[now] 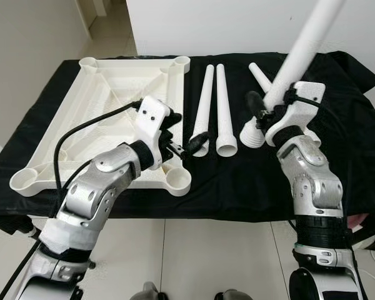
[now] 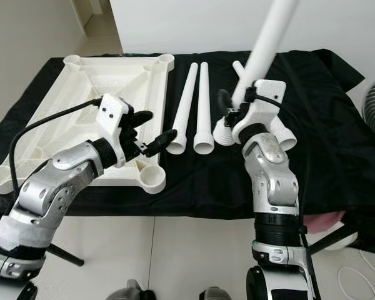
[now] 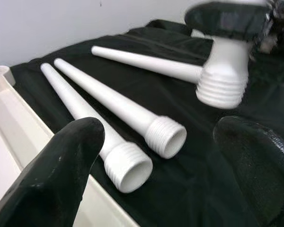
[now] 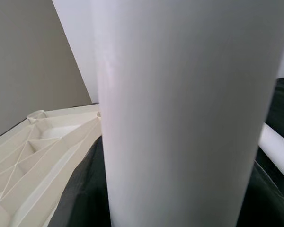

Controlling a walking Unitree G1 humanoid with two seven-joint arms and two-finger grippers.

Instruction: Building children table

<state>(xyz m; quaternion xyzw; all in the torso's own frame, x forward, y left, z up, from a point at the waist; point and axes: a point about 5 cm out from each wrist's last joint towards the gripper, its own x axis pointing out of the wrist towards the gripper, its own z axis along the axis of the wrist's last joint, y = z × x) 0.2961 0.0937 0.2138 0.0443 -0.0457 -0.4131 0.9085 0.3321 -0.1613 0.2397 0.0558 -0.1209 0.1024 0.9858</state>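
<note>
Four legs: white tapered table legs with threaded wide ends, all on or above the black-draped counter (image 1: 250, 187).
Tabletop: the white tabletop (image 1: 106, 106) lies upside down on the counter's left part, ribs up, a round socket at each corner.
Lying pair: two legs (image 1: 214, 106) lie side by side just right of the tabletop, threaded ends toward the robot.
Third leg: another leg (image 3: 146, 66) lies farther right, its thin end pointing away from the robot.
Left pincer: the left pincer (image 1: 178, 134) hovers over the tabletop's near right corner, fingers apart, one fingertip (image 1: 197, 142) near the closest leg's threaded end.
Right pincer: the right pincer (image 1: 265, 106) is clamped on the held leg (image 1: 303, 47), which stands tilted up and to the right, threaded end down above the counter.
</note>
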